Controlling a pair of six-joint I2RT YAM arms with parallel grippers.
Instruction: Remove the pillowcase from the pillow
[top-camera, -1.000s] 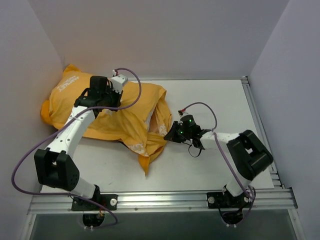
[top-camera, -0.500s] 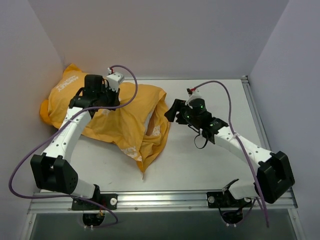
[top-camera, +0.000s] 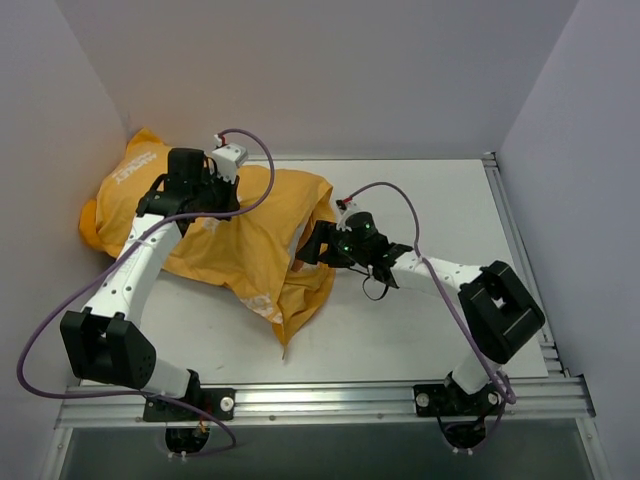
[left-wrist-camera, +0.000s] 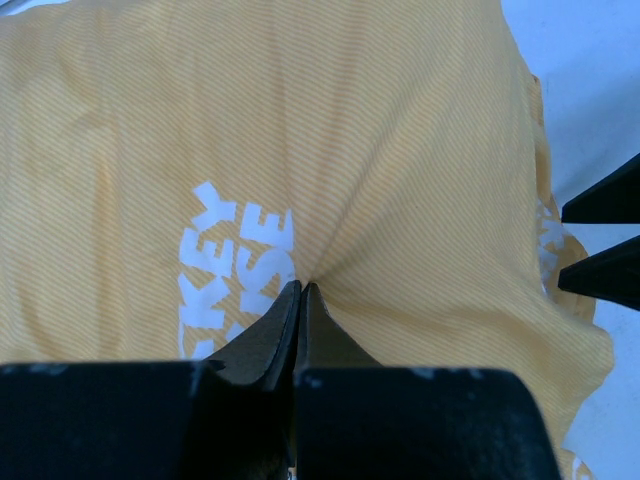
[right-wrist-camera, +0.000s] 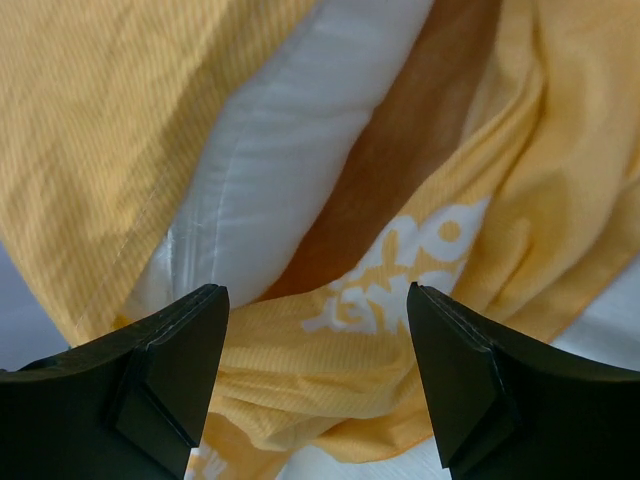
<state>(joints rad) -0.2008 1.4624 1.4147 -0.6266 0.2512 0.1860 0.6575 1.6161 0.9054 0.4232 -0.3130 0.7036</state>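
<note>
- One bench (top-camera: 430, 320) lies under the pillowcase (top-camera: 240, 240). The pillowcase is a bulging orange-yellow cover with its white lettering facing up, and its slack open mouth is turned toward the right arm.
- Nearly all of the pillow (right-wrist-camera: 290, 150) sits inside the pillowcase. Only a white strip of it shows at the pillowcase's mouth, between a taut upper flap and a crumpled lower one.
- On top of the pillowcase, well back from the mouth, the left end effector (left-wrist-camera: 298, 300) is pinched closed on a pucker of fabric just beside the lettering. I cannot tell whether it has also caught the pillow underneath.
- Just outside the pillowcase's mouth, the right end effector (right-wrist-camera: 315, 300) has its fingers spread wide and holds nothing. The white strip lies ahead of it, toward its left finger.
- My judgement is that the task is at an early stage: the cover is anchored and the stuffing has yet to be gripped.
- The next move calls for the right end effector to push into the mouth and straddle only the white edge, not the orange flaps. It should then close firmly and draw away from the pillowcase while the left pinch holds the fabric back.
</note>
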